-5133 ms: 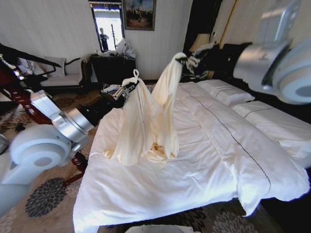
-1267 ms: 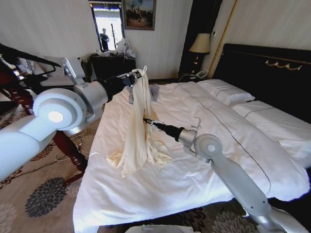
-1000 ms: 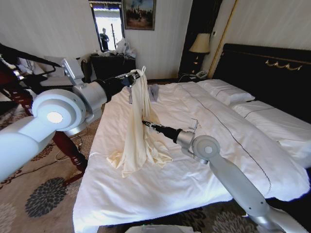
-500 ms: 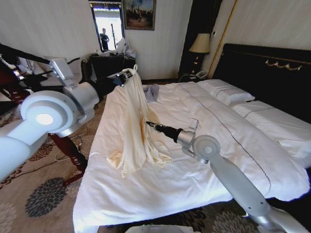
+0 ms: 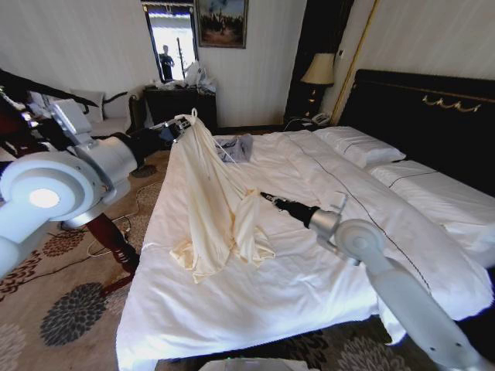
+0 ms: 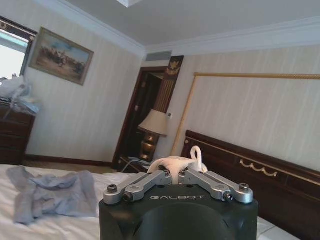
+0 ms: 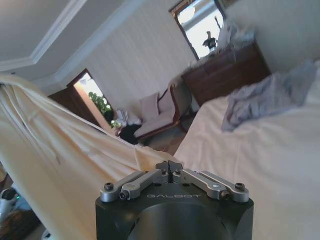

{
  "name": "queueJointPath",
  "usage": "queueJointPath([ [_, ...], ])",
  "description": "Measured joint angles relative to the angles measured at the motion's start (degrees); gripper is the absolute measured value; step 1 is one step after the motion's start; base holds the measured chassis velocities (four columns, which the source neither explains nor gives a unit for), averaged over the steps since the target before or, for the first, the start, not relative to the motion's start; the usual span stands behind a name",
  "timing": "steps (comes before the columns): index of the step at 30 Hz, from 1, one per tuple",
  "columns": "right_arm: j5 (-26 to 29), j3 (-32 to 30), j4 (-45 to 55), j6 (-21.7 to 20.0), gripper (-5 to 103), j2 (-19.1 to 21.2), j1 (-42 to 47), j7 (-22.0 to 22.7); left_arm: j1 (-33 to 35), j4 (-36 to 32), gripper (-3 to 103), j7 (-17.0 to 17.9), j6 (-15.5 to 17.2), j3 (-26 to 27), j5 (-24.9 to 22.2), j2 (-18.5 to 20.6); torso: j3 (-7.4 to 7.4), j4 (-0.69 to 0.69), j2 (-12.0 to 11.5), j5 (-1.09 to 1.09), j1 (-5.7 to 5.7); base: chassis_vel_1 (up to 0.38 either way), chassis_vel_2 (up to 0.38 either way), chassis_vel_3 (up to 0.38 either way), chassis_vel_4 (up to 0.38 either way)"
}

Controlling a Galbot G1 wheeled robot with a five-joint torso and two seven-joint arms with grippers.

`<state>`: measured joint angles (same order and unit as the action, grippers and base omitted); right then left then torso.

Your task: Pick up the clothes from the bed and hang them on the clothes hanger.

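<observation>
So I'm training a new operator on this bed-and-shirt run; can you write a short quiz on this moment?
1. True or false: the cream garment lies flat on the bed.
2. Which gripper holds the garment's highest point? A) left B) right
3. What lies on the bed beyond the cream garment, toward the dresser?

Key
1. False: the left gripper holds its top up, its lower part pooled on the sheet.
2. A. The right gripper pinches a fold lower down, pulling it sideways.
3. A small grey-blue garment.
</observation>
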<state>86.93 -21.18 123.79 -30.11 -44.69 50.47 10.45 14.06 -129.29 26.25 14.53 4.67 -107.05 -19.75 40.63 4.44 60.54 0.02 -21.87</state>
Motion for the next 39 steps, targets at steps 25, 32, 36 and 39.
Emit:
queueJointPath([
  [25,10.65,-10.43,5.7,1.1,0,11.04,-2.76,4.2,18.11,-3.65,0,-0.26,-1.39,10.45,11.37,0.48,0.0,0.01,0.0,-0.01,-0.01,0.0,0.0,0.0,0.0],
  [32,14.65,-2.47,3.61,1.64,0,13.9,-19.99,6.56,14.12,0.48,0,-0.61,-1.52,10.39,13.73,-3.15,0.0,0.03,0.0,-0.04,0.0,0.0,0.0,0.0,0.0],
  [36,15.81,8.28,-1.52,1.63,0,12.31,-34.3,8.36,6.89,6.34,0,-2.27,-1.52,7.22,14.71,-5.55,0.01,0.02,0.0,-0.01,-0.01,0.0,0.0,0.0,0.0],
  [39,16.01,14.19,-4.99,1.67,0,10.0,-41.23,9.04,3.39,9.43,0,-2.72,-1.5,5.42,15.44,-6.82,0.02,0.03,-0.01,-0.01,-0.01,0.0,0.0,0.0,0.0],
])
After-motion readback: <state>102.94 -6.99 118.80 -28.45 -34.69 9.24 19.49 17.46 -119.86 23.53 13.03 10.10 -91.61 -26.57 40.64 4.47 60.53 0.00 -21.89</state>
